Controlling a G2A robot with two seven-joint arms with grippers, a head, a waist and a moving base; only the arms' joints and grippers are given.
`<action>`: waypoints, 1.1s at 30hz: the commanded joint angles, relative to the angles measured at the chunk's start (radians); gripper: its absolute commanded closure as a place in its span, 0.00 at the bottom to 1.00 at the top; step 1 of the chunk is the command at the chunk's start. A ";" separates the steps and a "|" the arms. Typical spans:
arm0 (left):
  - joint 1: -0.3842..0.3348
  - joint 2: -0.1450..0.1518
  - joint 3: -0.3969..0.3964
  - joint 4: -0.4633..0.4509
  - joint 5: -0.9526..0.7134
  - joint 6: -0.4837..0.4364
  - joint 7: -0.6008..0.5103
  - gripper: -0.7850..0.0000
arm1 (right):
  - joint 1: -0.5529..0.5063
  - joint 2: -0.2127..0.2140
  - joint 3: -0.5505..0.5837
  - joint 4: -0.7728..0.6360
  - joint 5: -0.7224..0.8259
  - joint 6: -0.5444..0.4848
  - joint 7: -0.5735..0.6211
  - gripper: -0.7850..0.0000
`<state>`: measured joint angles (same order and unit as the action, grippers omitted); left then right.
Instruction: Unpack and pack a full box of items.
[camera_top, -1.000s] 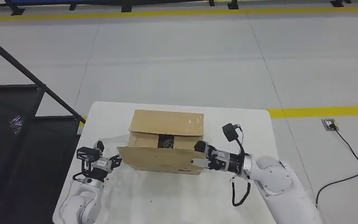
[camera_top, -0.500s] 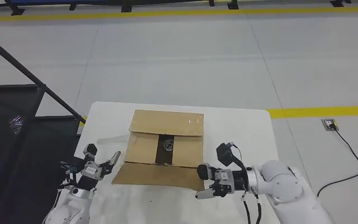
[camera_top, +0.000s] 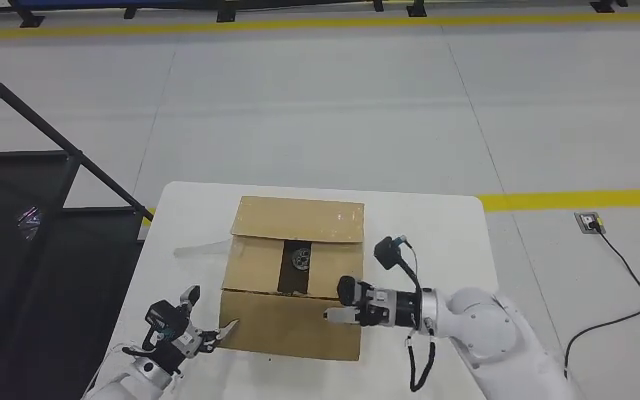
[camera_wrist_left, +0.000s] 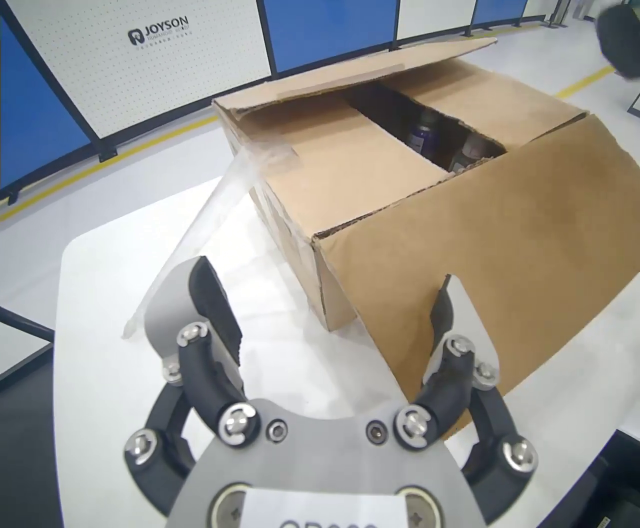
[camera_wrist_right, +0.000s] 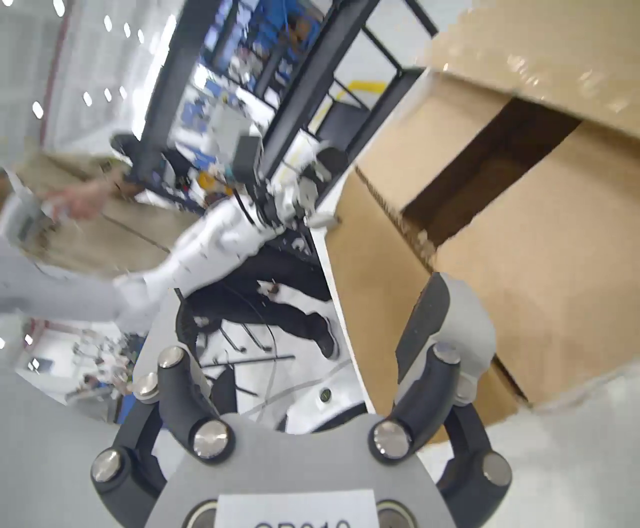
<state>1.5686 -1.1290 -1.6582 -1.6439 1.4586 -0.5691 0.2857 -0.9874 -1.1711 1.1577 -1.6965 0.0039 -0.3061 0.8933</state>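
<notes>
Cardboard box (camera_top: 295, 262) sits mid-tabletop (camera_top: 440, 235), front flap (camera_top: 290, 328) folded out toward the near edge — left gripper (camera_top: 208, 313) by its left corner, right gripper (camera_top: 340, 300) by its right, both spread apart.

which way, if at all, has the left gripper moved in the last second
Yes. The left gripper has drawn back toward the robot, from beside the box at its left side to off its near left corner.

Matt brown cardboard box (camera_wrist_left: 350, 175) with a glossy clear tape strip (camera_wrist_left: 210, 220), on a smooth white table (camera_wrist_left: 100, 280).
</notes>
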 joint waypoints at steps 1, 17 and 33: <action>-0.002 0.000 -0.001 0.005 -0.008 0.002 0.005 0.00 | 0.034 -0.005 -0.003 0.023 0.066 0.109 -0.022 0.00; -0.004 0.001 -0.005 0.007 -0.022 0.000 0.005 0.00 | 0.034 -0.005 -0.003 0.023 0.066 0.109 -0.022 0.00; -0.004 0.001 -0.005 0.007 -0.022 0.000 0.005 0.00 | 0.034 -0.005 -0.003 0.023 0.066 0.109 -0.022 0.00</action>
<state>1.5646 -1.1277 -1.6633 -1.6369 1.4369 -0.5694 0.2902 -0.9536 -1.1761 1.1544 -1.6735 0.0699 -0.1976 0.8709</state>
